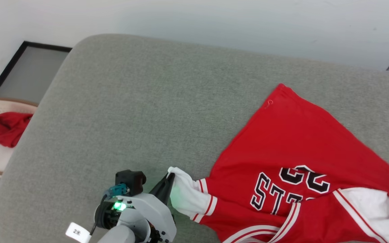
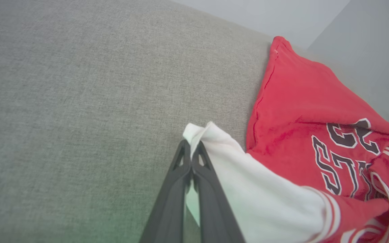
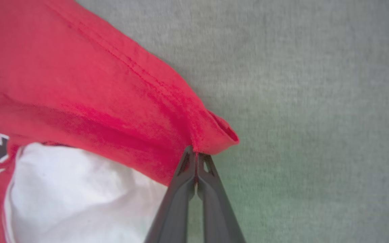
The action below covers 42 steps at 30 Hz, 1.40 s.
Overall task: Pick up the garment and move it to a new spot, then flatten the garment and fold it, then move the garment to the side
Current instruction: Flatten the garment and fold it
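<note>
Grey cushion (image 1: 113, 101), garment (image 1: 282, 135) lying crumpled at its right. Left gripper (image 2: 191, 148) pinches white sleeve tip (image 2: 199, 132), right gripper (image 3: 196, 156) red hem corner (image 3: 219, 135); shallow bites may slip under tension.

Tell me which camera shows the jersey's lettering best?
Head view: the lettering on the red jersey lies broad, facing the camera. Left wrist view shows it slanted, partly covered; right wrist view catches a scrap at its left edge.

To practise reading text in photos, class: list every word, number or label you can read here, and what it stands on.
"ST": garment chest, rest folded under.
Above it, digits: creased, unsure.
"2" plus an unclear character: white tag on left arm.
</note>
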{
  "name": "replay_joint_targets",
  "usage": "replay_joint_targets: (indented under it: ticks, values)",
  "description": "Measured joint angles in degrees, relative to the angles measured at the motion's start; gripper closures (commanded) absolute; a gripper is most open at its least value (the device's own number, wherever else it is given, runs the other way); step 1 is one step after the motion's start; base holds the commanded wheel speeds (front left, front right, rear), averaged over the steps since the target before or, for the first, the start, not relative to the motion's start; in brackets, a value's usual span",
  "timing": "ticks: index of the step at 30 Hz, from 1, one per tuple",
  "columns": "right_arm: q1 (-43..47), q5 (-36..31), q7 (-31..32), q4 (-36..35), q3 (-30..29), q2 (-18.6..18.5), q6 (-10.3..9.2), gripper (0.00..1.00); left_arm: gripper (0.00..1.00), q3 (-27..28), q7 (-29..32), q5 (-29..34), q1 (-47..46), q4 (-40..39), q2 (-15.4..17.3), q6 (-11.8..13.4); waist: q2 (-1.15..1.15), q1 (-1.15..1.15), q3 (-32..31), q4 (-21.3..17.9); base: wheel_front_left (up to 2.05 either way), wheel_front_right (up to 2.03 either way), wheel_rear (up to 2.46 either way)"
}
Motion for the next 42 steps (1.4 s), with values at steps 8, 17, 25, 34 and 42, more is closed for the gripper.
replay_joint_targets:
  ticks: [8, 17, 25, 34, 42]
  values:
    - [10.9, -0.9, 2.1, -9.8, -5.2, 6.7, 0.0, 1.0, 1.0, -0.4, 0.8, -0.2, 0.4, -1.5, 0.5, 0.4, 0.0, 0.0, -0.6, -1.3, 0.0, 0.0, 0.0]
    - [12.2, -3.0, 0.9, -11.4, -5.5, 9.4, 0.0, 0.0, 1.0, -0.8, 1.3, -0.3, 0.5, -1.7, 0.6, 0.5, 0.0, 0.0, -1.0, -1.6, 0.0, 0.0, 0.0]
    - [14.6, -2.9, -6.1, -19.0, -2.2, 5.9, -0.01, 0.0, 1.0, -1.1, 1.5, -0.7, 1.3, -1.7, 1.0, 0.8, 0.0, 0.0, -2.3, -1.6, 0.0, 0.0, 0.0]
    - [17.4, -6.3, -25.3, -32.0, 3.4, -0.4, 0.0, 0.0, 1.0, -1.5, 1.5, -0.7, 2.2, -2.4, 1.1, 1.2, 0.0, 0.0, -3.3, -1.1, 0.0, 0.0, 0.0]
    - [5.6, -11.7, -39.5, -25.4, 13.3, -3.4, 0.0, 0.0, 1.0, -2.2, 1.0, -0.5, 1.6, -2.3, 0.4, 1.4, 0.0, 0.01, -3.2, 0.4, 0.0, 0.0, 0.0]
